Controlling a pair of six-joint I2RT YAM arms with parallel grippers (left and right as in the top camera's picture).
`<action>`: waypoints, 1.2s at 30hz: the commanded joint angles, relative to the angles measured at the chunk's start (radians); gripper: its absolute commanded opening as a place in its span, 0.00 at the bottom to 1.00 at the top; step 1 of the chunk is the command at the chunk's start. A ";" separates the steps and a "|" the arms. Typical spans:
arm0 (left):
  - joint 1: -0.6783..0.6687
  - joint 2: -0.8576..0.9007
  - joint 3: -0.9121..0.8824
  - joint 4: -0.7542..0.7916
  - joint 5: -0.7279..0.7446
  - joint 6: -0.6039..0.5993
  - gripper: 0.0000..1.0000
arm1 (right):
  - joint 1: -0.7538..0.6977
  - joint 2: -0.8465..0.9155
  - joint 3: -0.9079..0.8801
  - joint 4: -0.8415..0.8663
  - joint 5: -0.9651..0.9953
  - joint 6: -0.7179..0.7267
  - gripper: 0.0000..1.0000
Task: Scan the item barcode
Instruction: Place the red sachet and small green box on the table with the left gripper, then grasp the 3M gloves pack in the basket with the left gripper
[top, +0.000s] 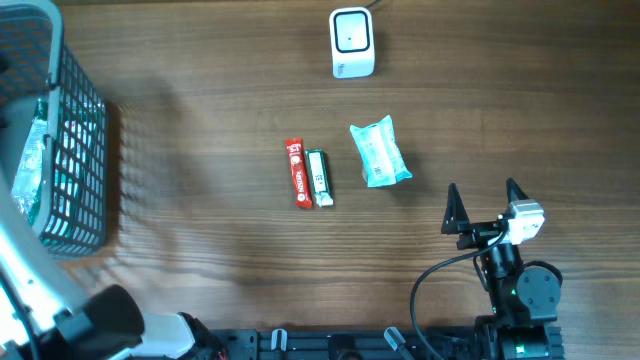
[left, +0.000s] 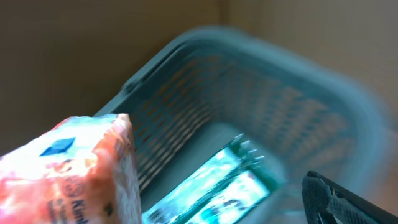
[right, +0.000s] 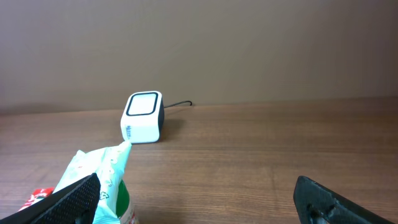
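The left gripper (left: 211, 208) hangs over the basket (left: 292, 81) with its jaws spread. One dark finger (left: 348, 199) sits far on its right side. An orange packet (left: 74, 171) is at its left side, with a clear gap between packet and finger. This view is blurred, so I cannot tell whether the packet touches the hidden finger or is already loose.

I judge that the step in hand is to drop this packet into the basket. To do it well, the arm should keep over the middle of the basket, not over the rim, until the packet is free. After that it should lift straight up, so that a finger does not catch the mesh wall.

Below the gripper, on the basket floor, lies a teal packet (left: 214, 186); I see nothing else inside.

The right gripper (top: 483, 187) is also wide open and holds nothing. A mint pouch (top: 379, 152) lies just ahead of it, a little to its left. The scanner (top: 352, 42) stands well beyond the pouch. A red bar (top: 297, 173) and a green bar (top: 319, 178) lie side by side farther to its left. These three probably wait to be scanned.
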 joint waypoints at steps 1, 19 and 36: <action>0.143 0.074 -0.113 -0.008 0.104 -0.010 1.00 | -0.007 -0.002 -0.001 0.002 0.016 0.008 1.00; 0.182 0.412 -0.440 0.163 0.443 0.565 1.00 | -0.007 -0.002 -0.001 0.002 0.016 0.008 1.00; 0.163 0.547 -0.440 0.166 0.353 0.645 0.70 | -0.007 -0.002 -0.001 0.002 0.016 0.008 1.00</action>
